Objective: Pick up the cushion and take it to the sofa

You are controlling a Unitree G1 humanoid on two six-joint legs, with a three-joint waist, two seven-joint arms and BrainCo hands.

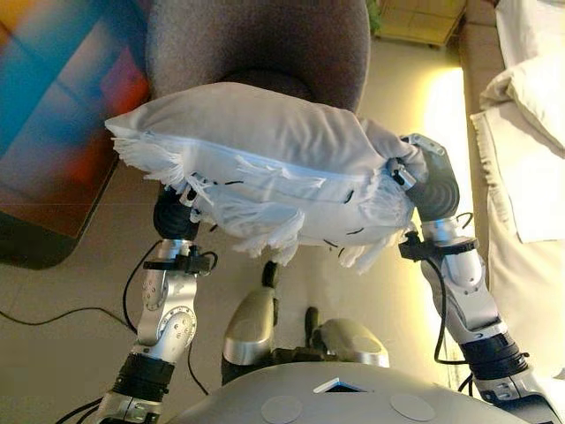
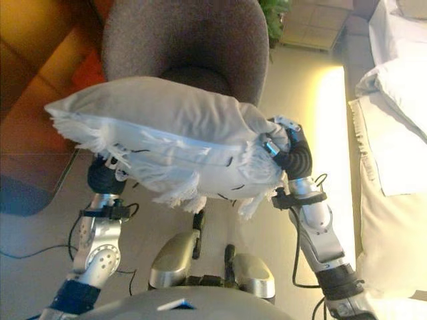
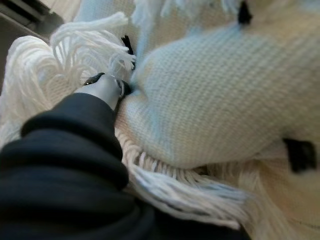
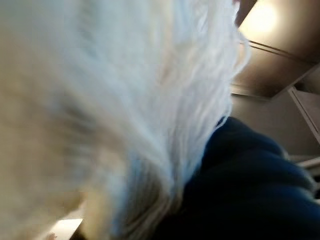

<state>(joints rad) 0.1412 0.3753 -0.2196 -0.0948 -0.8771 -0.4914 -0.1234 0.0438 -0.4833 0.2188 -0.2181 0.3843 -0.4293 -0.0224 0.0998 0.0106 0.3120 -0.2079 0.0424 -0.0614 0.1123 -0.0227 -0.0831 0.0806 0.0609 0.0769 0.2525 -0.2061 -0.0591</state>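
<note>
White cushion [image 1: 265, 150] above tiled floor [image 1: 53, 353]; grey chair [image 1: 256, 44] behind, bed right

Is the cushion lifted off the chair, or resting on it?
Lifted. The cushion hangs clear in front of the grey chair, carried between the left hand and right hand at its ends.

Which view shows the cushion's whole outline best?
The left eye view: the cushion shows whole, fringed edge included, held up between the left hand and right hand. The right eye view nearly matches it. Both wrist views show only close fabric and fringe.
</note>
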